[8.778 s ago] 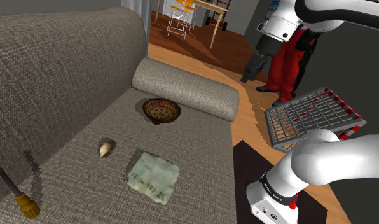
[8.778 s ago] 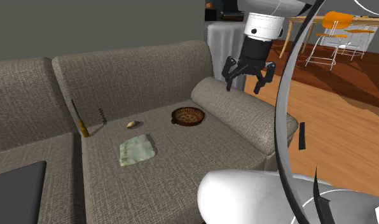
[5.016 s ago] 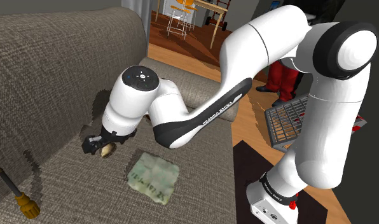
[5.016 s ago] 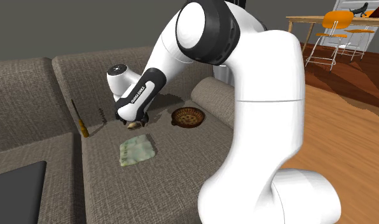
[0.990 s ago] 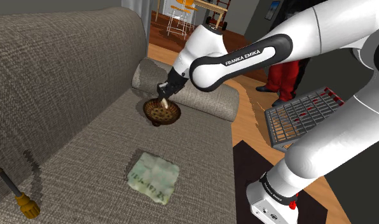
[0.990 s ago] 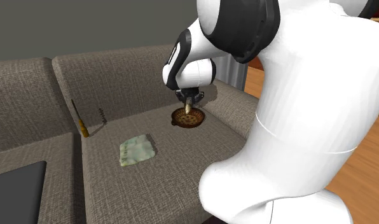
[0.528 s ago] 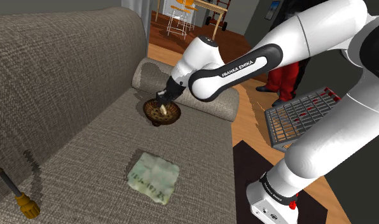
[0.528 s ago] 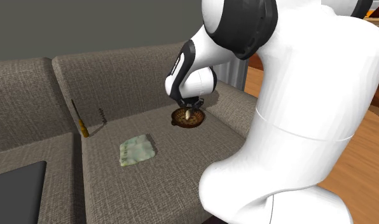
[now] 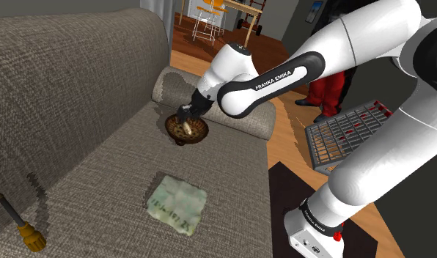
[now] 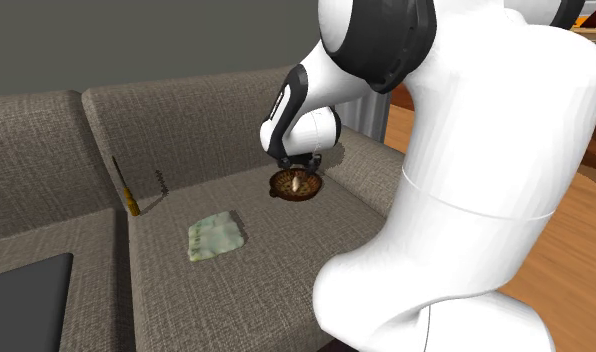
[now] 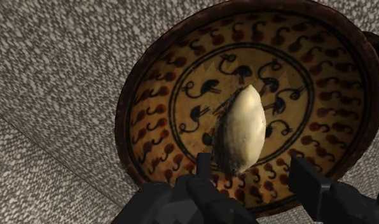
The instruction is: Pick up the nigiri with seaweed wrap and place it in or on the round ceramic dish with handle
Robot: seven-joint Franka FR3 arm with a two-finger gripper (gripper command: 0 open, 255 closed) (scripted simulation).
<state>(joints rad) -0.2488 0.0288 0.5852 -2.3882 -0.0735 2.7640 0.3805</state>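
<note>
Now the tool (image 11: 255, 164) is hovering with its fingers spread, gripping nothing, while the nigiri (image 11: 242, 130) is lying inside the patterned brown dish (image 11: 150, 95) on the sofa seat (image 11: 55, 63) (between the fingers, long axis pointing away from the tool); a straight lift-off is probably looking safest.

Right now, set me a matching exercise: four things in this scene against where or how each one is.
Things:
1 nigiri
2 screwdriver
3 cloth
4 gripper

Place or state:
A pale green, flat on the seat
B open, just over the dish
C lying in the dish
D yellow-handled, at the shoulder view's lower left

Pairs: 1-C, 2-D, 3-A, 4-B
</note>
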